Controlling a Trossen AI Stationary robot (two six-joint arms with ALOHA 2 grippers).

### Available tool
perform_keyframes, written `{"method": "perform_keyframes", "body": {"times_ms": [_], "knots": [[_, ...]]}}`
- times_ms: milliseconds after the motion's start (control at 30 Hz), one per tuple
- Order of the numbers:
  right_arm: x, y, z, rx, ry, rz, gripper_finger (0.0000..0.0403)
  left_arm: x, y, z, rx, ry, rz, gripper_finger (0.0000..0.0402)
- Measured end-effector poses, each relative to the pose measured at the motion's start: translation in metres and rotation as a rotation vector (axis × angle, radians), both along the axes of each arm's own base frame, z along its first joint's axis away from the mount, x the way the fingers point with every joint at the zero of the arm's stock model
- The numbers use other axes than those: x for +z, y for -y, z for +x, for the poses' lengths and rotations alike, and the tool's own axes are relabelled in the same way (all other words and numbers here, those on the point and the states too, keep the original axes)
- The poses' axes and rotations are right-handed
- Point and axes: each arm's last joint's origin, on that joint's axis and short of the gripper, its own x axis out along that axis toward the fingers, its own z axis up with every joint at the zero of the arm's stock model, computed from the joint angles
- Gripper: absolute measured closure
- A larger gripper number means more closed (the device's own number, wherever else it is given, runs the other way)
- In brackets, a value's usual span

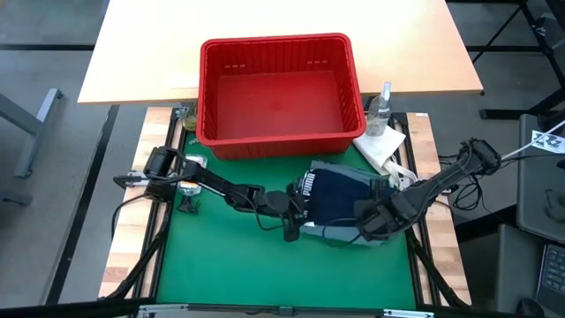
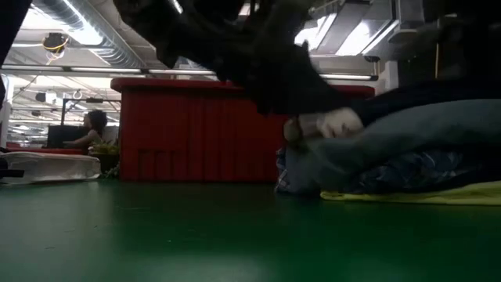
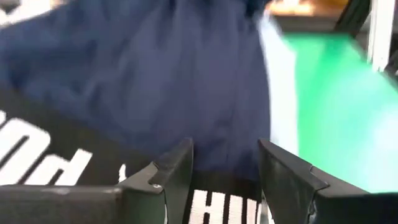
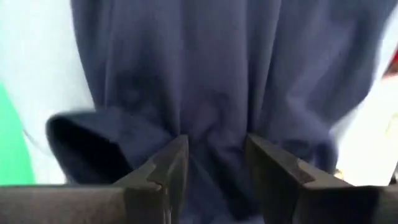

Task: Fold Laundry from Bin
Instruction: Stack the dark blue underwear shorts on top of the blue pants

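Both claws sit on the navy garment (image 1: 340, 196) atop the stack on the green mat (image 1: 229, 265), in front of the empty red bin (image 1: 279, 93). Left gripper (image 3: 224, 180) and right gripper (image 4: 214, 174) each stand parted with navy cloth between the fingers; a real pinch I can't confirm. Best to lift evenly, keeping the edge taut.

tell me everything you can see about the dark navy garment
The dark navy garment is soft cloth with a black band bearing white letters at its left end. It lies folded on top of a pile, over a grey-blue garment, on the green mat just in front of the red bin. The left claw and right claw each meet one end, fingers apart with navy cloth bunched between them.
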Motion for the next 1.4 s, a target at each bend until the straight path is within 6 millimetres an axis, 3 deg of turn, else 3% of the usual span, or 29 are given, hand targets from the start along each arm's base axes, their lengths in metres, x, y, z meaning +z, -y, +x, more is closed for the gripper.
{"method": "perform_keyframes", "body": {"times_ms": [300,667,767,1033,1233,1400], "knots": [[0.000,0.005,-0.020,-0.101,-0.292,0.030,0.0244,-0.017,-0.003,-0.006,0.030,-0.157,0.045,0.0231],[0.012,-0.001,-0.020,-0.124,-0.342,0.219,0.0244,-0.013,0.006,-0.005,0.005,-0.105,0.028,0.0231],[0.023,-0.004,-0.017,-0.118,-0.314,0.256,0.0244,-0.006,0.010,-0.007,-0.008,-0.085,0.024,0.0231],[0.054,-0.006,-0.007,-0.085,-0.146,0.236,0.0244,0.041,0.012,-0.016,-0.017,0.042,0.003,0.0231],[0.056,-0.004,-0.003,-0.107,-0.051,0.143,0.0244,0.062,0.006,-0.016,-0.014,0.154,0.025,0.0231],[0.054,-0.014,0.013,-0.097,0.123,0.169,0.0244,0.066,-0.013,-0.011,0.040,0.204,0.028,0.0231]]}}
